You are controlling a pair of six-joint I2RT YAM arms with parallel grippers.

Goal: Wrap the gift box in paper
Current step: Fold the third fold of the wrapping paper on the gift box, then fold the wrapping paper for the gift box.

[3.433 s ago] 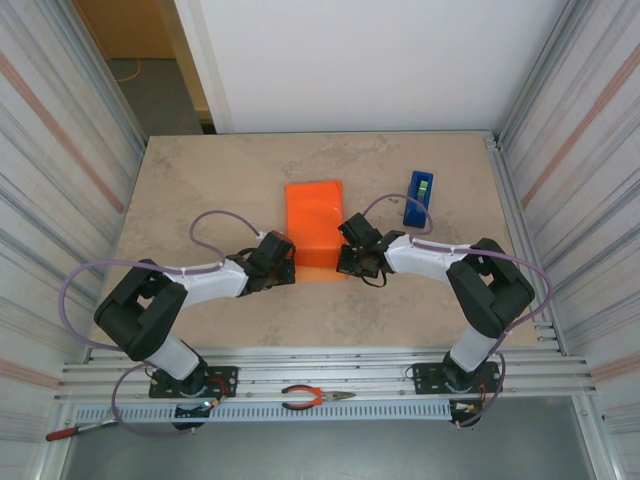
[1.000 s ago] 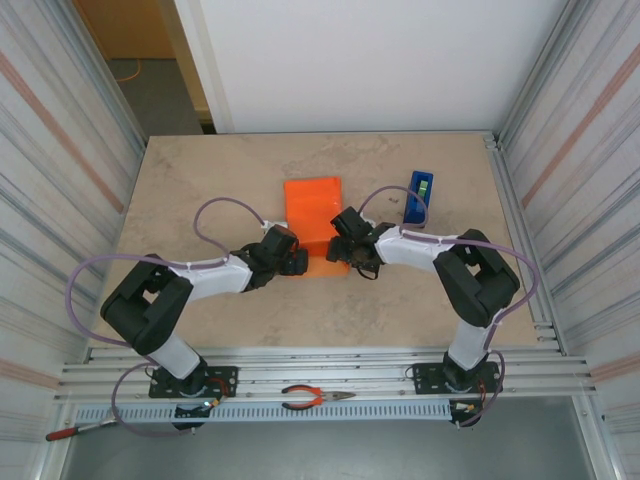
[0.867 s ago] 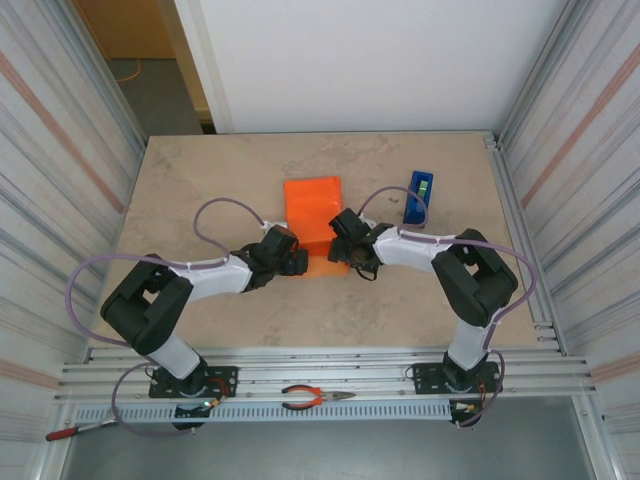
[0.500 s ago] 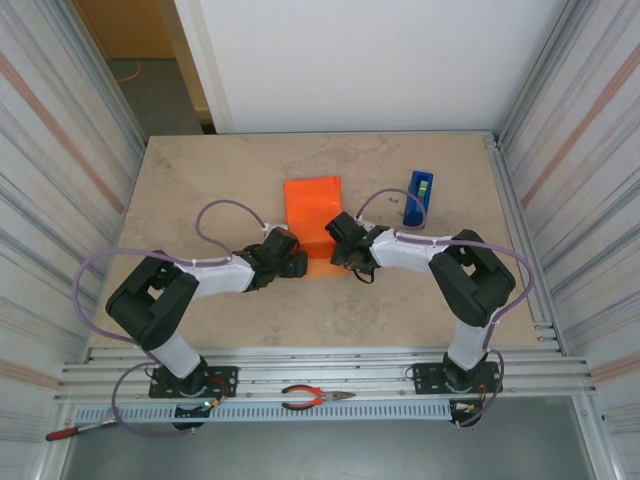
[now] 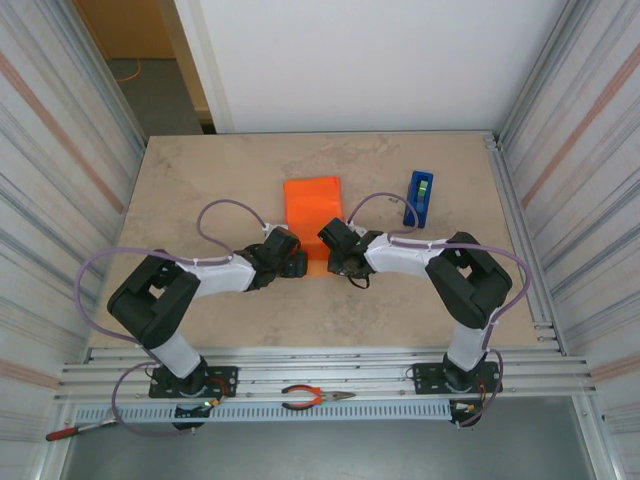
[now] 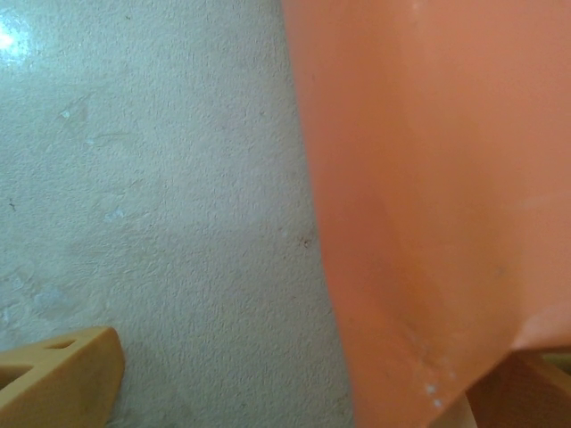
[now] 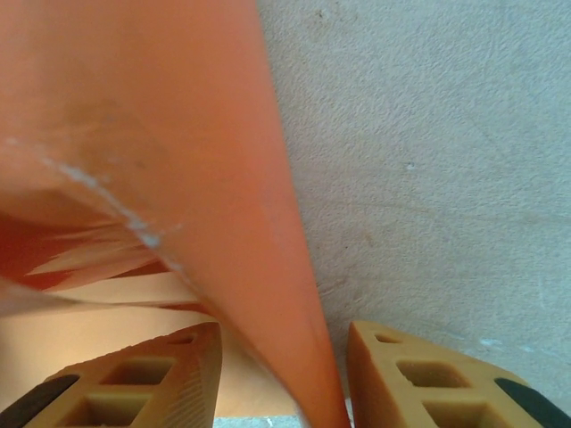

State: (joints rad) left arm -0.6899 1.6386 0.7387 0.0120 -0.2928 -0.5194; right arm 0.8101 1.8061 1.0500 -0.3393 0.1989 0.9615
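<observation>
Orange matte paper rises as a thin, creased flap between the 2 ribbed ochre fingers of the right gripper. Its jaws stand apart on either side with a gap showing, straddling the edge rather than pinching it, a placing that looks meant to catch the flap and draw it over the parcel. A pale surface shows under the lifted sheet; what it is cannot be told. The left gripper has its jaws spread wide and holds nothing: 1 ochre finger sits over bare tabletop at 7 o'clock of its view, while a smooth, slightly bowed wall of orange covers the 3 o'clock side. From above, the grippers flank the near end of the orange bundle, left at 7 o'clock and right at 5 o'clock, likely so 1 can steady while the other folds. The gift box reads as the flat, roughly square block at the table's centre, skinned in the same orange as the sheet, so the seam between them is hard to trace. The speckled beige table looks hard and faintly glossy. A blue tape dispenser stands at 2 o'clock of the box, well apart, and red-handled pliers lie at 6 o'clock by the metal rail.
</observation>
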